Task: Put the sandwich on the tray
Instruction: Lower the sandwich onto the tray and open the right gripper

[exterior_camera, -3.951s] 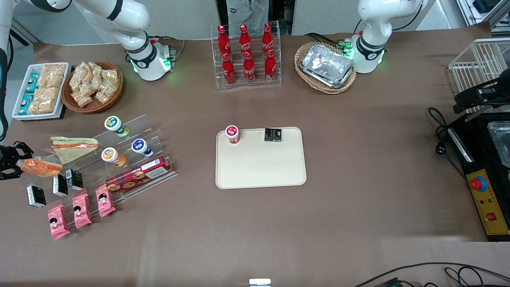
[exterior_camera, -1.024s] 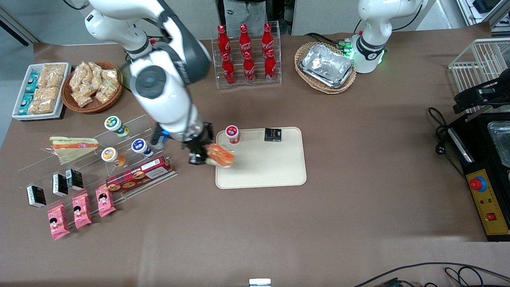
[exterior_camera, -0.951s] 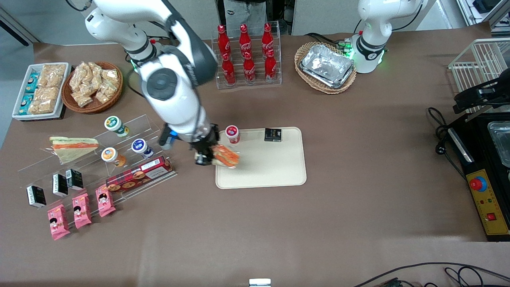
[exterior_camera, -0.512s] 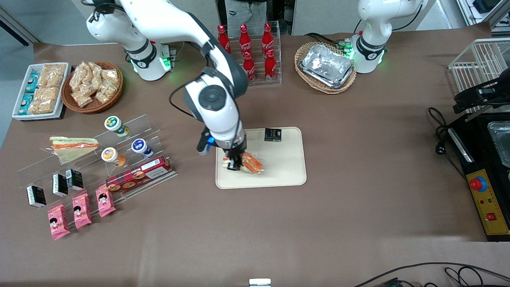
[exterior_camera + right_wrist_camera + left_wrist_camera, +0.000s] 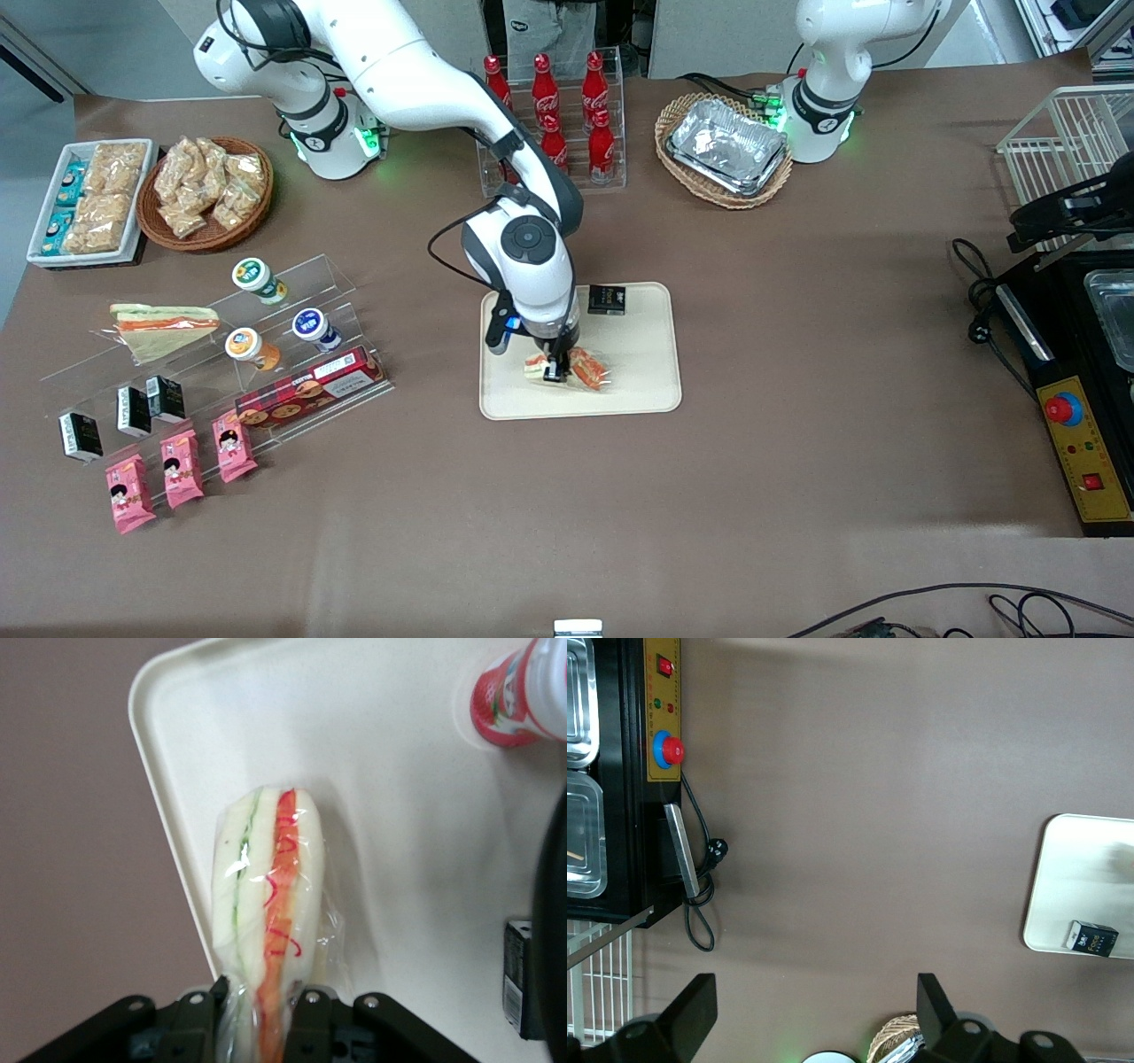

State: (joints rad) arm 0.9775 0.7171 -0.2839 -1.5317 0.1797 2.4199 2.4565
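Note:
The small wedge sandwich [image 5: 585, 367] in clear wrap, pale bread with an orange-red stripe, is held low over the cream-beige tray [image 5: 638, 390], in the part of the tray nearer the front camera. My right gripper [image 5: 556, 370] is shut on it, the fingers pinching its end. In the right wrist view the sandwich [image 5: 270, 904] runs out from between the fingers of the gripper [image 5: 262, 1014] over the tray [image 5: 390, 850] near its rim. Whether it touches the tray I cannot tell. The tray's corner shows in the left wrist view [image 5: 1063, 895].
On the tray stand a red-capped yogurt bottle [image 5: 518, 695] and a small black box [image 5: 607, 299]. A larger flat sandwich [image 5: 159, 323], yogurt cups, a cookie box [image 5: 310, 385] and pink packs sit on an acrylic rack toward the working arm's end. Cola bottles [image 5: 549, 115] and foil trays [image 5: 726, 146] stand farther from the camera.
My right arm has carried the sandwich from the rack at the working arm's end of the table to above the tray, then lowered it further in over the tray.

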